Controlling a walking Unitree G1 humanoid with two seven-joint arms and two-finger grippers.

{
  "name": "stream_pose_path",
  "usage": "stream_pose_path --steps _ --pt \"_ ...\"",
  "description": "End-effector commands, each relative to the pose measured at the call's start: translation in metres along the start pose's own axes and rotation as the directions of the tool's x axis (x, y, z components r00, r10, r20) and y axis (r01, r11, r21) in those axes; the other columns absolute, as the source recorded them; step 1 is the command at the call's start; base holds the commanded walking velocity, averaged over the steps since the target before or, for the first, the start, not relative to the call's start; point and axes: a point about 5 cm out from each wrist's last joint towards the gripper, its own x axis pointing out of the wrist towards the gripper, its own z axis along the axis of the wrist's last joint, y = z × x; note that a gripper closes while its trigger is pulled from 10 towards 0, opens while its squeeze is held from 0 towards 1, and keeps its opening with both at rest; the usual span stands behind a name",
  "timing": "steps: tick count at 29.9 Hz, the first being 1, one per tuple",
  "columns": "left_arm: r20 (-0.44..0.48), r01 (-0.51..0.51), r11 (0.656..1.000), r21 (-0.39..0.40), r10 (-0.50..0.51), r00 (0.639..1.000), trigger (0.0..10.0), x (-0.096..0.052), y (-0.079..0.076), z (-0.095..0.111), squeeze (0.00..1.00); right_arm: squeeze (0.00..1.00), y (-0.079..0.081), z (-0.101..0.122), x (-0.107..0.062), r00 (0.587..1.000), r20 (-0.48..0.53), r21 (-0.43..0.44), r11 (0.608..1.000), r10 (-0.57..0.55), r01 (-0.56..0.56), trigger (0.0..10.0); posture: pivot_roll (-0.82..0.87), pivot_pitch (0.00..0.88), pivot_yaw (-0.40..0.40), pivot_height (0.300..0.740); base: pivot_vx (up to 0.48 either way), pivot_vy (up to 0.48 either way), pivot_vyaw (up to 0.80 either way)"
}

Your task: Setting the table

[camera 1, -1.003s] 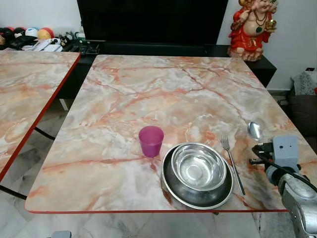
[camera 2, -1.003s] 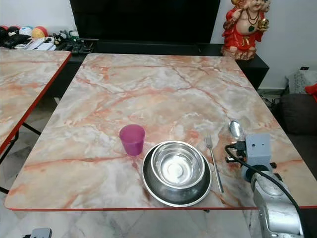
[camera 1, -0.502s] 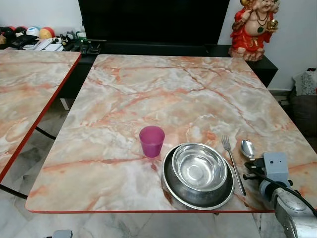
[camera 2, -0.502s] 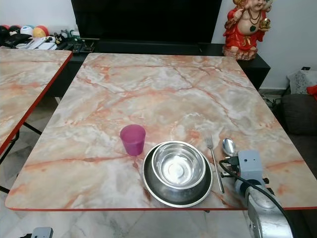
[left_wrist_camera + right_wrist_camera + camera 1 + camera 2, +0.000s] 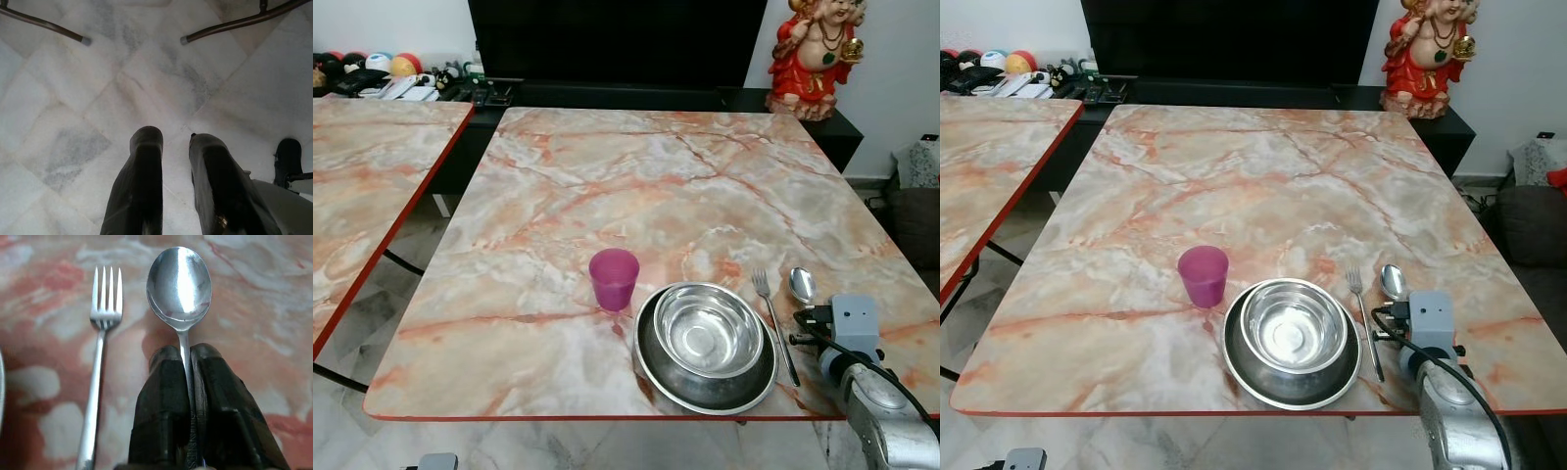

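Observation:
On the marble table point(image 5: 636, 186), near its front edge, a steel bowl point(image 5: 705, 333) sits in a steel plate point(image 5: 705, 402). A purple cup point(image 5: 613, 278) stands just left of the plate. A fork point(image 5: 771, 318) lies to its right. My right gripper point(image 5: 185, 352) is shut on the handle of a spoon point(image 5: 179, 284), whose bowl points away from me, parallel to the fork point(image 5: 100, 357) and just right of it. The spoon point(image 5: 801, 284) is low over the tabletop; whether it touches is unclear. My left gripper point(image 5: 168, 137) hangs idle over the tiled floor, fingers apart.
A second marble table point(image 5: 372, 166) stands to the left across a floor gap. A black TV cabinet point(image 5: 607, 93) and a red figurine point(image 5: 822, 54) are behind the table. The table's right edge is close to my right arm point(image 5: 876, 411).
My right gripper has brought the spoon toward the front edge and leftward, from farther back to right beside the fork. The plate, bowl, cup and fork have stayed put.

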Motion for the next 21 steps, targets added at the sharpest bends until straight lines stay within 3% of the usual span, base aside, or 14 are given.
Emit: stream_pose_path --steps 1,21 --pt "-0.027 0.011 1.0 0.018 -0.01 1.0 10.0 -0.002 -0.001 -0.007 0.0 0.0 -0.003 -0.002 0.002 1.0 -0.005 0.003 1.0 -0.02 0.02 10.0 0.03 0.118 -0.009 0.74 0.0 0.0 0.0" --pt "-0.031 0.007 1.0 0.025 -0.006 1.0 10.0 -0.003 0.001 -0.008 0.0 0.0 0.001 -0.012 0.01 1.0 -0.023 0.02 1.0 -0.006 0.007 10.0 0.03 0.127 -0.003 0.74 0.0 0.0 0.0"
